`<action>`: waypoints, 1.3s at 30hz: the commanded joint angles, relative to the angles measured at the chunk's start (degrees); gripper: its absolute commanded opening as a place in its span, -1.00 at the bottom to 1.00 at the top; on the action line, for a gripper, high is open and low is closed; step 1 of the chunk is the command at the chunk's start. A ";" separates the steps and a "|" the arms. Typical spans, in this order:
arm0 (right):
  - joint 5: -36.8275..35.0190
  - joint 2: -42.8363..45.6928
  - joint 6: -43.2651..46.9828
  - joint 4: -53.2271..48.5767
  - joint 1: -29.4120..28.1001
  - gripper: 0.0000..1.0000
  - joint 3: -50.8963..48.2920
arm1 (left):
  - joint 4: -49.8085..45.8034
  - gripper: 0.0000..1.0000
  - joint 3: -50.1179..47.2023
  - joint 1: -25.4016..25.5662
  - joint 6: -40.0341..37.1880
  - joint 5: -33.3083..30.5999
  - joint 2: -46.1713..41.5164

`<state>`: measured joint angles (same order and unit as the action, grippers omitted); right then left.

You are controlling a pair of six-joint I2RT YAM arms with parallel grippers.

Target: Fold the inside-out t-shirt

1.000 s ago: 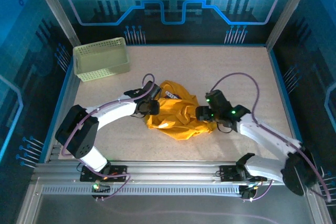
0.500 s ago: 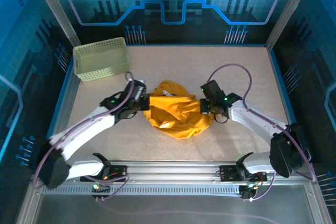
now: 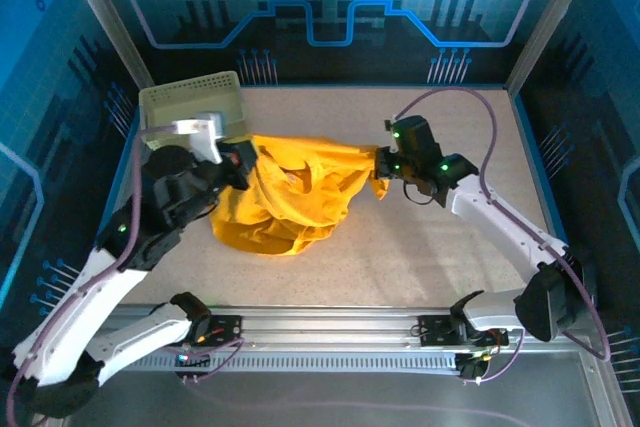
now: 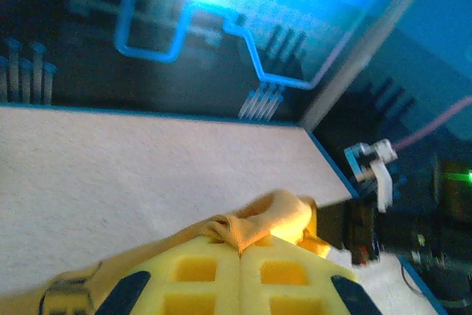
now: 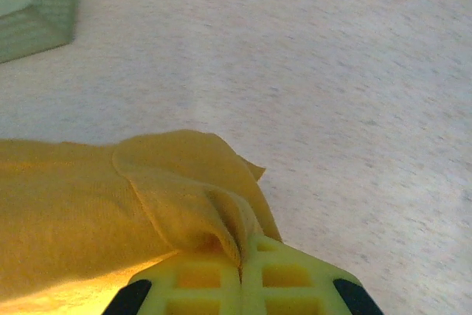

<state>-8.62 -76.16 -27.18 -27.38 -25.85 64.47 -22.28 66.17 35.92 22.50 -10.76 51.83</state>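
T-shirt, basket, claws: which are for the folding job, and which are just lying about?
For the job: mustard-yellow t-shirt; left claw and right claw, each pinching it.
Lying about: pale green lattice basket, at the far left.

Speckled beige table [image 3: 440,247], blue rim. Pale green lattice basket [image 3: 195,99] sits in the far-left corner. Mustard t-shirt [image 3: 300,187] over centre-left, lower folds apparently touching the tabletop.

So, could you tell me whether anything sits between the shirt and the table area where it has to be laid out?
Nothing visible does. The left gripper and right gripper each pinch the shirt, stretched between them above the table. The basket sits in the far left corner, behind the left gripper, off to the side.
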 commanded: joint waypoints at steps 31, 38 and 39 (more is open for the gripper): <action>12.37 5.89 -16.22 6.72 -6.53 0.42 -27.47 | -5.11 0.97 -15.55 22.35 -0.59 -9.93 31.33; 13.44 0.20 -19.89 13.04 -11.25 0.42 -28.14 | -4.69 0.62 -12.35 19.85 1.14 -14.51 39.56; 13.66 -1.06 -20.13 13.51 -11.56 0.40 -27.79 | -4.70 0.49 -12.05 19.13 1.51 -14.55 40.11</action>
<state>3.53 -74.67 -44.23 -17.87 -36.14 36.42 -27.11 51.92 56.88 24.03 -22.04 90.45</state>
